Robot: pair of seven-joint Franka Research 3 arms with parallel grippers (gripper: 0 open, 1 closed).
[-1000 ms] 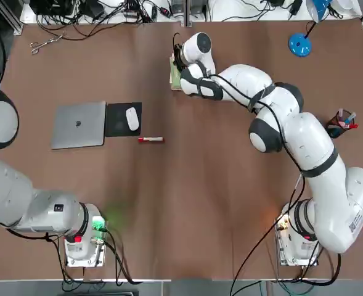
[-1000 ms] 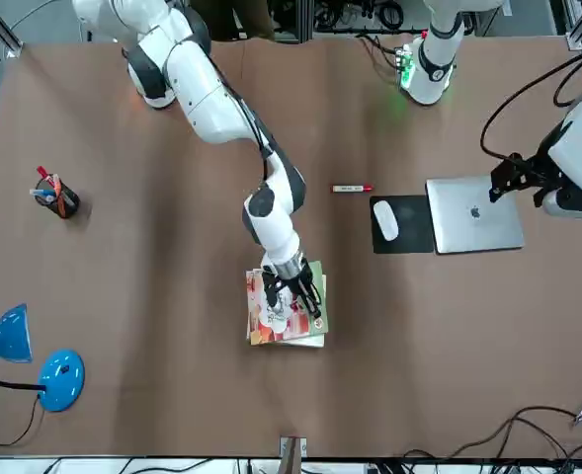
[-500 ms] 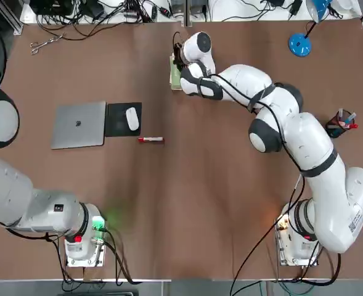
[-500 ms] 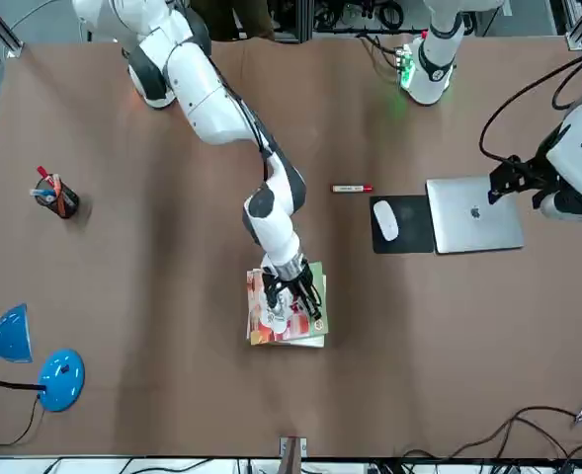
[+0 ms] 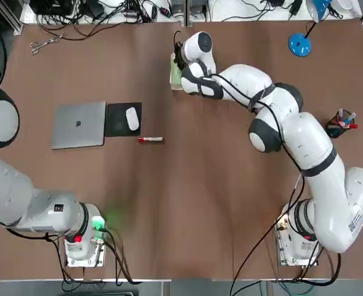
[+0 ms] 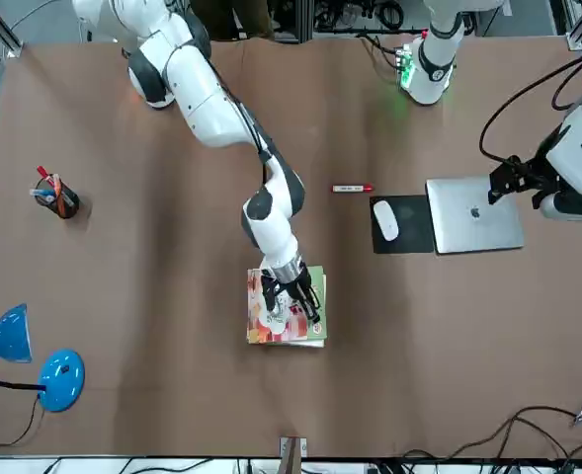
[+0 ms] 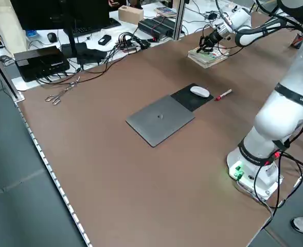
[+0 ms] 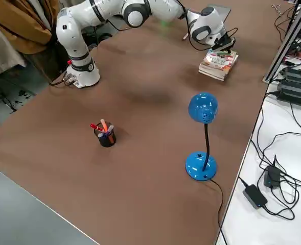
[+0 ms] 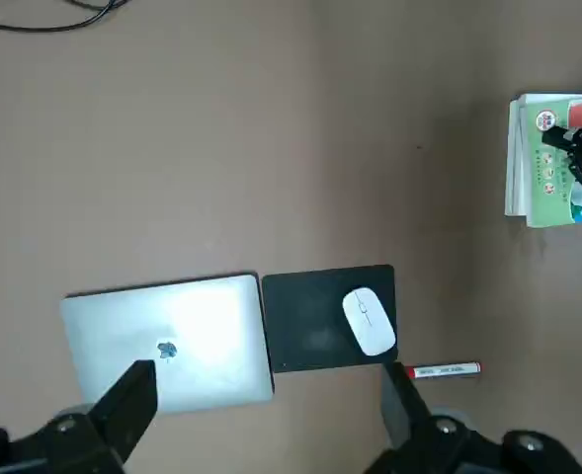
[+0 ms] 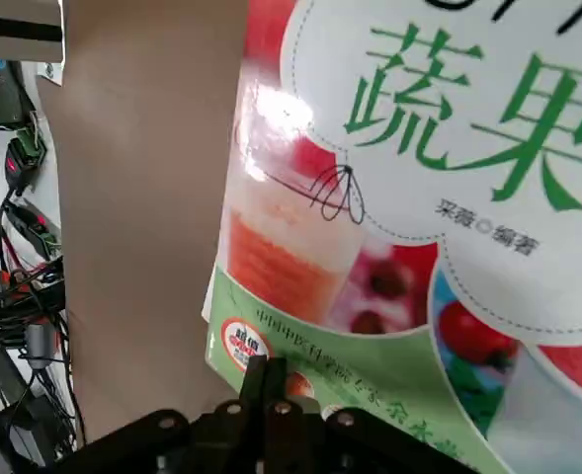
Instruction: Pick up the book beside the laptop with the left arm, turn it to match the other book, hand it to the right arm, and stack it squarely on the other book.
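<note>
The colourful book [image 6: 263, 314] lies flat on top of the other book [image 8: 212, 71] at the far middle of the table, and only the edges of that white book show beneath it. My right gripper [image 6: 300, 301] reaches down onto the cover, fingers shut, their tips [image 10: 266, 380] resting near the green corner of the book [image 10: 419, 197]. My left gripper [image 9: 266, 380] hangs open and empty high above the silver laptop [image 9: 167, 341], which lies at the table's left [image 5: 78, 125].
A black mouse pad [image 5: 116, 120] with a white mouse [image 5: 132, 118] lies beside the laptop, and a red marker [image 5: 151, 140] just in front. A pen cup [image 5: 341, 123] and a blue lamp [image 5: 299, 43] stand at the right, scissors [image 5: 42, 44] at the far left.
The colourful book has turned slightly under the right gripper and now sits squarer on the stack. The left arm has barely moved.
</note>
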